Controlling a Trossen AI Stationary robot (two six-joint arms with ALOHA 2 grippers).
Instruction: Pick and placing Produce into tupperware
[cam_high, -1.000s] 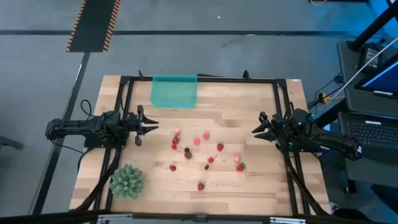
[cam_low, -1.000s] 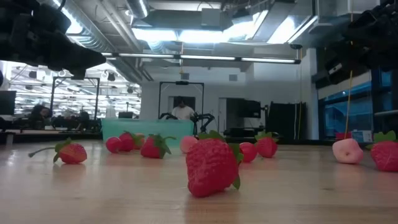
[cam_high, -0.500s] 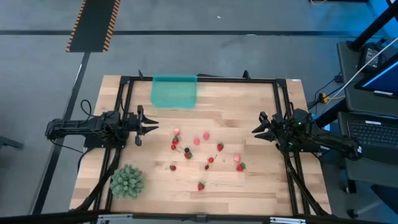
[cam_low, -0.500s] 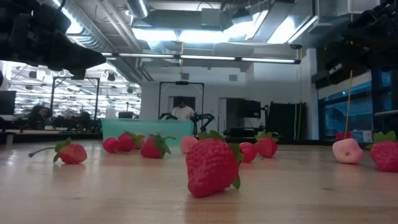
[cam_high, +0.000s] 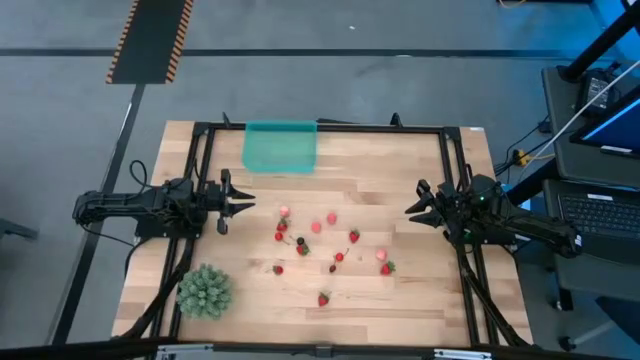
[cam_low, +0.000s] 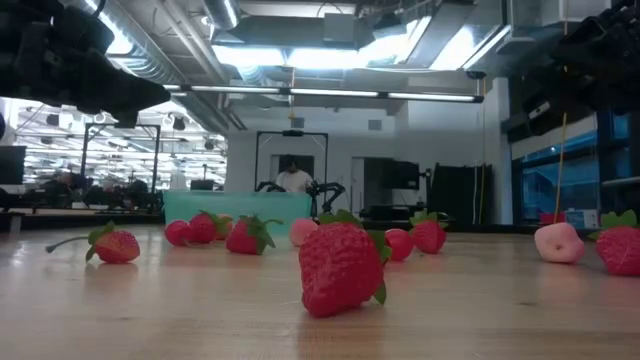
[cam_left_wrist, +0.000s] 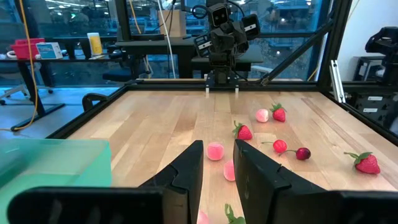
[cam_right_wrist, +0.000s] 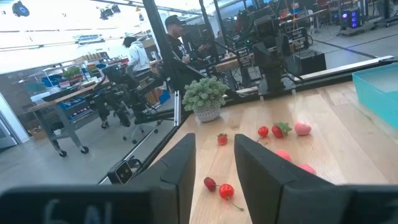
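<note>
Tiny red and pink strawberry-like produce (cam_high: 322, 243) scattered mid-counter, well apart from both jaws. Left gripper (cam_high: 240, 203) and right gripper (cam_high: 412, 208) at opposite counter edges, jaws apart, empty. Shallow translucent teal plastic tupperware (cam_high: 280, 147) at the far edge.

Bright ceiling lights (cam_low: 330, 55) glare in the low view; the background is soft, shadows faint

I have both arms raised above the table, facing each other from opposite sides, the left end effector (cam_high: 240, 203) and right end effector (cam_high: 413, 207) each holding its fingers slightly parted and gripping nothing.
</note>
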